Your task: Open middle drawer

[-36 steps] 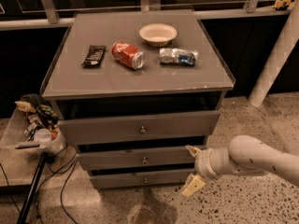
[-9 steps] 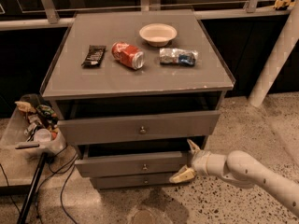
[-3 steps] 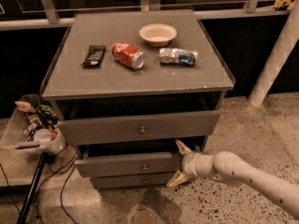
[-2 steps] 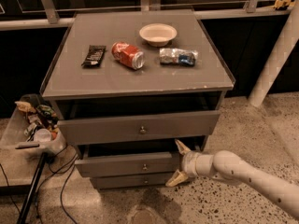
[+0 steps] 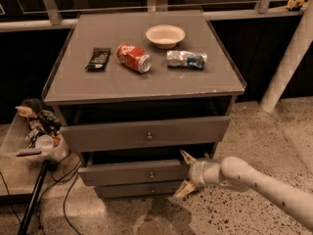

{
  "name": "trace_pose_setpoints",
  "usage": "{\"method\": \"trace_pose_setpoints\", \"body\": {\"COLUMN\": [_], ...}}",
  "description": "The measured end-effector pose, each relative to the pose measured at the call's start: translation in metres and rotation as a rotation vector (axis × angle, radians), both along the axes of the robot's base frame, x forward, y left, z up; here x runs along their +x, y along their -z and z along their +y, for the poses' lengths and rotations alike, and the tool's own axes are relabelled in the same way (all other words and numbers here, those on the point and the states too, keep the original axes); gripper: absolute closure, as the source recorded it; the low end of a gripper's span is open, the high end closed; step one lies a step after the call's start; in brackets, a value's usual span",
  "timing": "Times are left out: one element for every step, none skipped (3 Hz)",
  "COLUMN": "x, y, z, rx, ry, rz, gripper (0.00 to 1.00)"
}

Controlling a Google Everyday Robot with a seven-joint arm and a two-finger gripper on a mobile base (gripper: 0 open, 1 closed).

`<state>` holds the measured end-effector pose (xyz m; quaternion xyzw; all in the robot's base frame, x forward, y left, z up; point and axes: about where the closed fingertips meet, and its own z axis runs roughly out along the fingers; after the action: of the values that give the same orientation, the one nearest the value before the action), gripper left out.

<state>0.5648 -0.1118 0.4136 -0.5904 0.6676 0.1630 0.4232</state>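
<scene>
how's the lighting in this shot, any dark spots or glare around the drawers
Camera view: dim, warm light; the grey cabinet top is evenly lit, without glare. Deep shadow fills the gap above the grey middle drawer with the small round knob. The pale two-finger gripper, at that drawer's right end, shows clearly, fingers spread.

1. The hand is at the right end of the middle drawer, with its fingers spread, one above the drawer front and one below.
2. That drawer juts out slightly past the bottom drawer.
3. On the tabletop are a white bowl, a red can on its side, a dark snack bar and a crumpled packet.
</scene>
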Motion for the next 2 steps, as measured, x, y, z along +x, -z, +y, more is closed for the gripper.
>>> {"method": "trace_pose_setpoints", "body": {"x": [-0.0028, -0.0031], "y": [0.0081, 0.0085], "z": [-0.0122, -0.0125], "rx": [-0.015, -0.016], "ry": [0.011, 0.011], "rz": [0.037, 0.038], "gripper": [0.00, 0.19]}}
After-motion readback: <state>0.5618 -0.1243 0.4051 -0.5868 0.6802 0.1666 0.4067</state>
